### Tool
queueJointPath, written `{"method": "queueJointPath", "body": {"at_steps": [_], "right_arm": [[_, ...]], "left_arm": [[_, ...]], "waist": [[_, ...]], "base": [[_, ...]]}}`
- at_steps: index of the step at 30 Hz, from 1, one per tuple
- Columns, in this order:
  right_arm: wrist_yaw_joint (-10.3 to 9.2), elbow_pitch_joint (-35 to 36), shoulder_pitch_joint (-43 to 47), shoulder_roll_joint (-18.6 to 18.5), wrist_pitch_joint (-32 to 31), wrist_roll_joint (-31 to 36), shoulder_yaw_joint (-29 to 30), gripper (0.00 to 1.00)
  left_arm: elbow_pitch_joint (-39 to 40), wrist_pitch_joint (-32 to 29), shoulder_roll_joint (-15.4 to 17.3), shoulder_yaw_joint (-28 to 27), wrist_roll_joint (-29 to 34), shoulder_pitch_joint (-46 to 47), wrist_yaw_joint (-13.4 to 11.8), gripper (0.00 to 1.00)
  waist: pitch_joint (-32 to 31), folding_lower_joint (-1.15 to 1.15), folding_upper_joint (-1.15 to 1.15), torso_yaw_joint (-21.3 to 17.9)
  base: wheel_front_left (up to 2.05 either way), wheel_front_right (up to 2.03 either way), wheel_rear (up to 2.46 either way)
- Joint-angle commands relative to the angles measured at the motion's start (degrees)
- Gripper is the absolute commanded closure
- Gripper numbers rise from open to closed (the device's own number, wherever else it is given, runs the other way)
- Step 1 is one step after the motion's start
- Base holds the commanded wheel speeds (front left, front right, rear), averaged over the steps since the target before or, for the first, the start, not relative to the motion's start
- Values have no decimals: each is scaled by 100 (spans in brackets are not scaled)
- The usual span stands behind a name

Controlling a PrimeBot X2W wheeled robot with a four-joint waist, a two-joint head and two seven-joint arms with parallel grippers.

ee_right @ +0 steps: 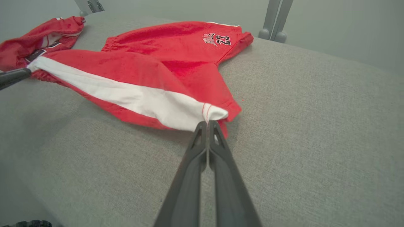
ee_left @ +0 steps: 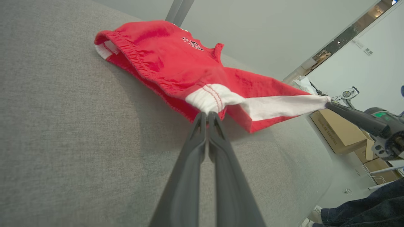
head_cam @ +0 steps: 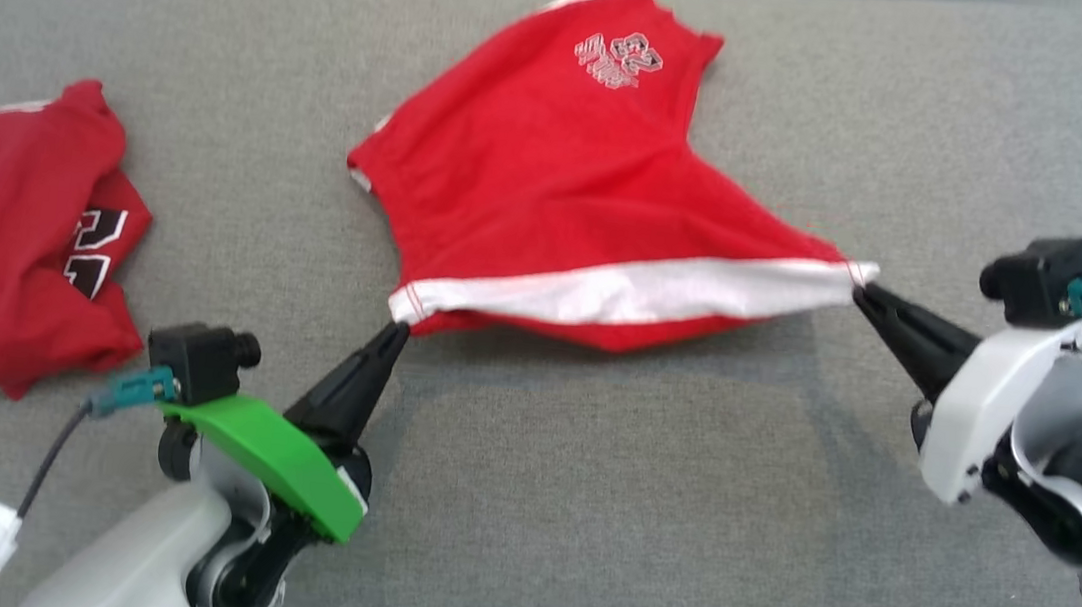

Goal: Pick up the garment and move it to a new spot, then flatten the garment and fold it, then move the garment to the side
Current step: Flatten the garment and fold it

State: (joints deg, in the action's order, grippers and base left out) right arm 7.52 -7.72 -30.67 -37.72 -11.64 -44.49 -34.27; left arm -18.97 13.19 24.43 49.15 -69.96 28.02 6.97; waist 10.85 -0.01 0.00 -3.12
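The garment (head_cam: 555,174) is a pair of red shorts with a white stripe and a "23" print, spread across the grey cushion (head_cam: 580,509). My left gripper (head_cam: 394,330) is shut on the left end of its white-striped edge, and my right gripper (head_cam: 859,289) is shut on the right end. That edge is lifted and stretched taut between them, while the far part with the print rests on the cushion. The left wrist view has my left gripper (ee_left: 207,113) pinching the white corner of the garment (ee_left: 176,63). In the right wrist view my right gripper (ee_right: 208,122) pinches the other corner of the garment (ee_right: 151,72).
A second red garment (head_cam: 6,227) with black and white numbers lies crumpled at the cushion's left end, also seen as a red heap (ee_right: 34,37). Beyond the cushion's edge are cardboard boxes (ee_left: 339,130) and a person's leg (ee_left: 366,211) in dark trousers. Grey posts (ee_right: 277,19) stand behind the cushion.
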Motion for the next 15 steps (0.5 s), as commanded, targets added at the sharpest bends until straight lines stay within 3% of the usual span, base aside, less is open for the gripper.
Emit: {"method": "queueJointPath", "body": {"at_steps": [1, 9, 15], "right_arm": [[-6, 50, 166, -58, -56, -45, 14, 100], [-5, 619, 1392, -316, -626, -399, 552, 100], [-5, 1188, 2424, -251, -1054, -399, 1303, 100]], "left_arm": [[1, 39, -2, -3, 3, -144, -39, 100], [379, 159, 124, -113, 148, -924, -360, 100], [883, 178, 320, -70, 192, -1515, -636, 100]], "waist": [[-395, 1, 0, -34], [-817, 1, 0, -102], [-976, 1, 0, -146]], "base": [[0, 0, 0], [0, 0, 0], [0, 0, 0]]}}
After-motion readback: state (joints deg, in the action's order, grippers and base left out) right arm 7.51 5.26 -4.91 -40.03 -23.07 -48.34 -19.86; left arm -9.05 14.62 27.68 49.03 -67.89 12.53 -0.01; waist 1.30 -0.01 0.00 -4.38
